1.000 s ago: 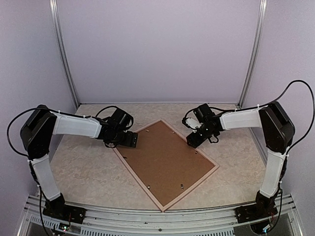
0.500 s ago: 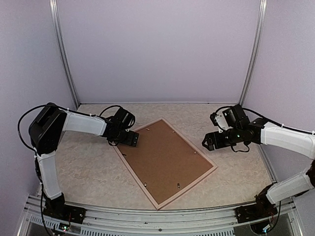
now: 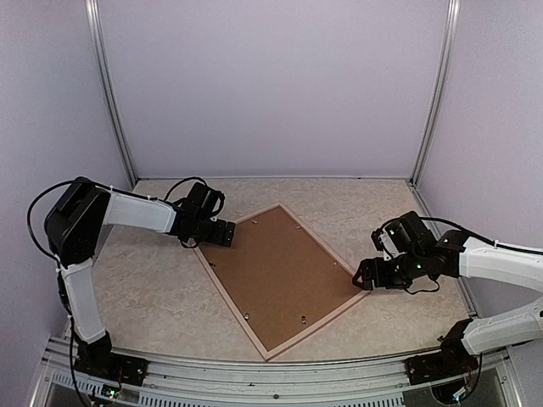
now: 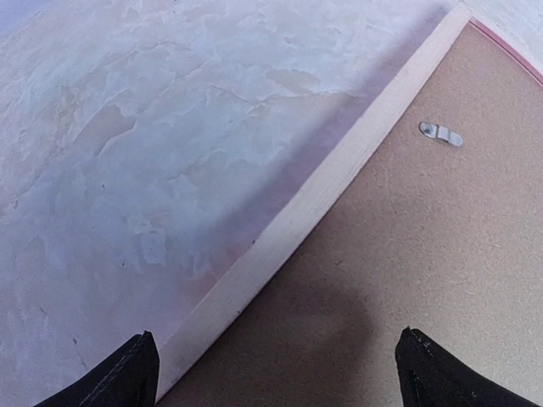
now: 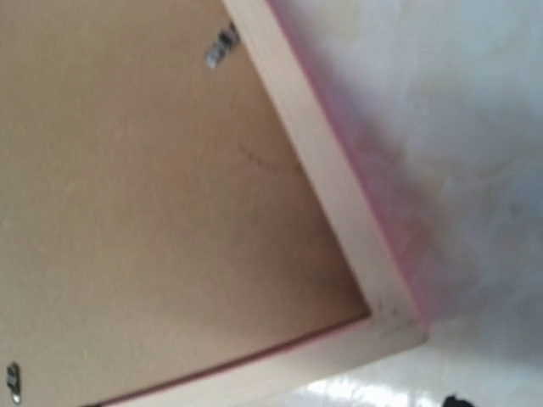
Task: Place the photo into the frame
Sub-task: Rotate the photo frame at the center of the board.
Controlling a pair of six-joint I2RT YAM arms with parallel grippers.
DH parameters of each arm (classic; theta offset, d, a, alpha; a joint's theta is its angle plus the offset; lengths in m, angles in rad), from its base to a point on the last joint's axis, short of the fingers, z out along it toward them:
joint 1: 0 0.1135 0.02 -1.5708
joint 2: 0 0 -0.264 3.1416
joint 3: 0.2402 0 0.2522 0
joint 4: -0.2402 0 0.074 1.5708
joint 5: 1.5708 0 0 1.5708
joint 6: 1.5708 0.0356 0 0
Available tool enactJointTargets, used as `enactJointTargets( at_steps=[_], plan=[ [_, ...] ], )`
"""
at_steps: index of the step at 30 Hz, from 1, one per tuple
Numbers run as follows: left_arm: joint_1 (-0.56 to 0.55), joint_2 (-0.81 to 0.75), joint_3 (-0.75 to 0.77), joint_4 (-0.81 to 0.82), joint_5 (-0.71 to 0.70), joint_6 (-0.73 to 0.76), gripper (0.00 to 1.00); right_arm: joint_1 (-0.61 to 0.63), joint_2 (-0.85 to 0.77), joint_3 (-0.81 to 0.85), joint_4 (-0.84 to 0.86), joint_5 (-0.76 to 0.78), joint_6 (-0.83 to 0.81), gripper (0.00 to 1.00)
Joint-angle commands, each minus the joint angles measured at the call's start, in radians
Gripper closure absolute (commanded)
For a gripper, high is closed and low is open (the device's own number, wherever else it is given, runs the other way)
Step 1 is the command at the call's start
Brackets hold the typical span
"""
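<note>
Left end effector (image 3: 221, 236) sits low over the far-left corner of the frame (image 4: 314, 203). Its fingers (image 4: 123, 377) are spread wide and empty, one over the bare table (image 3: 144, 288) and the other over the backing board (image 3: 280, 267), so the pale wooden rail runs between them. Whether the tips touch anything cannot be told. Right end effector (image 3: 371, 275) hangs just beside the frame's right corner. Its own camera catches only a dark sliver of it, so its opening cannot be told, and nothing seems to be in it.

The frame lies face down and diagonal on the table, with the brown board seated inside it and small metal clips (image 4: 441, 133) near the rail. The photo shows in no view. It may lie under the board, but that cannot be seen.

The biggest risk is the whole frame sliding or spinning on the smooth table if one arm pushes a corner while the other gives no counter-hold. Next, a pinch on the thin rail at a single corner could let so broad a frame sag and slip free, and the board could drop out if the clips are not turned home. Least, a fingertip could skid off one of the tiny clips and leave it half turned.
</note>
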State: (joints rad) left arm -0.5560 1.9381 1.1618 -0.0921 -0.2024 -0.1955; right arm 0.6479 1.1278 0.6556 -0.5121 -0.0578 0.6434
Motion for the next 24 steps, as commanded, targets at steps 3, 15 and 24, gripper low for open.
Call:
enactJointTargets(
  at_steps=[3, 15, 24],
  plan=[
    [0.016, -0.064, -0.025, 0.084, 0.026, 0.023, 0.04, 0.058, 0.017, -0.032, -0.023, 0.031, 0.090, 0.14],
    [0.059, 0.026, 0.088, 0.040, 0.063, 0.043, 0.02, 0.134, 0.077, -0.099, 0.049, 0.014, 0.166, 0.15],
    [0.095, 0.153, 0.172, -0.031, 0.188, 0.054, 0.03, 0.150, 0.169, -0.100, 0.195, 0.008, 0.196, 0.17]
  ],
)
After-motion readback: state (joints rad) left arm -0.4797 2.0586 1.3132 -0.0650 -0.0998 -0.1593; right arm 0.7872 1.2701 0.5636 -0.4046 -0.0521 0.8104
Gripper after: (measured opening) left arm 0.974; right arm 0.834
